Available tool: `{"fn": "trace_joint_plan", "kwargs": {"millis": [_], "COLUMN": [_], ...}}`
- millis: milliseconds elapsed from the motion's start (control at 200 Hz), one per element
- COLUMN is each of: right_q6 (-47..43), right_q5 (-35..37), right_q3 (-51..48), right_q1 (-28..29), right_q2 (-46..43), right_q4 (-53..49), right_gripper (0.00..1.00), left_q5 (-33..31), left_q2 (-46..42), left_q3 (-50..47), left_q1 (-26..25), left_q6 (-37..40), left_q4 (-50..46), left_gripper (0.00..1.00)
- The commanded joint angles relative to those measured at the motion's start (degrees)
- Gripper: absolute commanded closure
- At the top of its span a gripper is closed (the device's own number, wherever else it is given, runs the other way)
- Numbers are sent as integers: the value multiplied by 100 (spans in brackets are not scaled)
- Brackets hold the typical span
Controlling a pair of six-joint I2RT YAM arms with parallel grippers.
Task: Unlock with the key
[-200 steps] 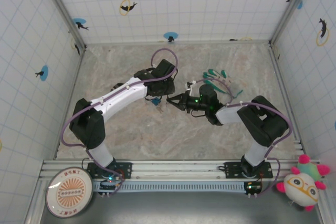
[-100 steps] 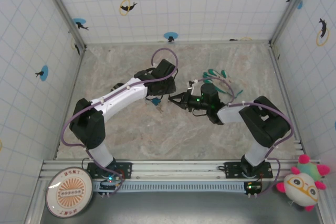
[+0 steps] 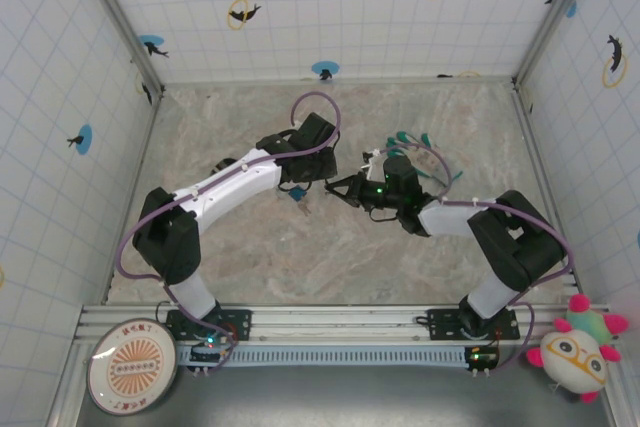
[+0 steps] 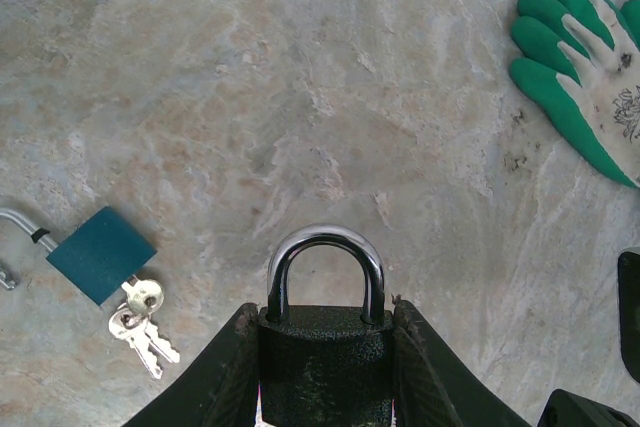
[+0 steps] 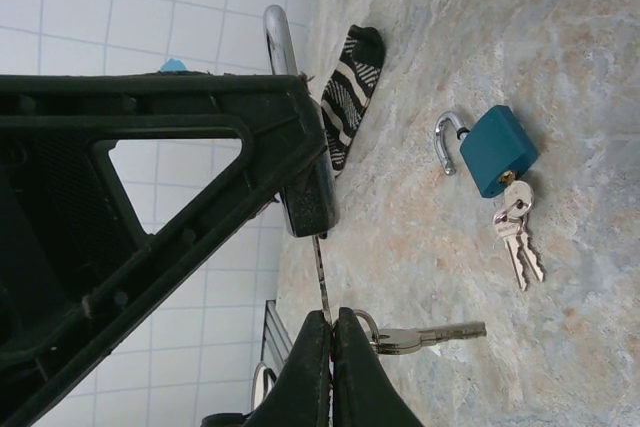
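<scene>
My left gripper is shut on a black padlock and holds it above the table, its chrome shackle closed and pointing away from the wrist. In the right wrist view my right gripper is shut on the key, a thin silver blade seen edge-on. The blade's tip meets the underside of the black padlock; how deep it sits I cannot tell. A second key hangs from the same ring beside my fingers. From above, both grippers meet near the table's middle.
A small blue padlock lies on the table with its shackle open and its own keys in it. A green and white glove lies farther right. A striped cloth lies farther back.
The right arm's wrist has shifted slightly away and its elbow has swung to the right, while the key stays at the padlock. The left arm has held still.
</scene>
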Motion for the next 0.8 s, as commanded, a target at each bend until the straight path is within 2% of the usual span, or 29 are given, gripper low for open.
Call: {"fn": "trace_joint_plan", "kwargs": {"millis": [0, 335, 595, 796], "right_q6": [-180, -183, -57, 22], "right_q5": [844, 1562, 1903, 1908], "right_q3": [240, -51, -19, -2], "right_q1": [-107, -8, -100, -113], "right_q2": [-110, -249, -302, -294], "right_q4": [-42, 661, 450, 570], "right_gripper": [100, 100, 100, 100], "left_q5": [376, 668, 744, 895], "left_q2": [-169, -179, -267, -480], "left_q3": [-99, -174, -241, -541], "left_q1": [-90, -81, -84, -90], "left_q6": [-39, -266, -299, -441], "left_q4": [-326, -159, -124, 177], "left_gripper": [100, 100, 100, 100]}}
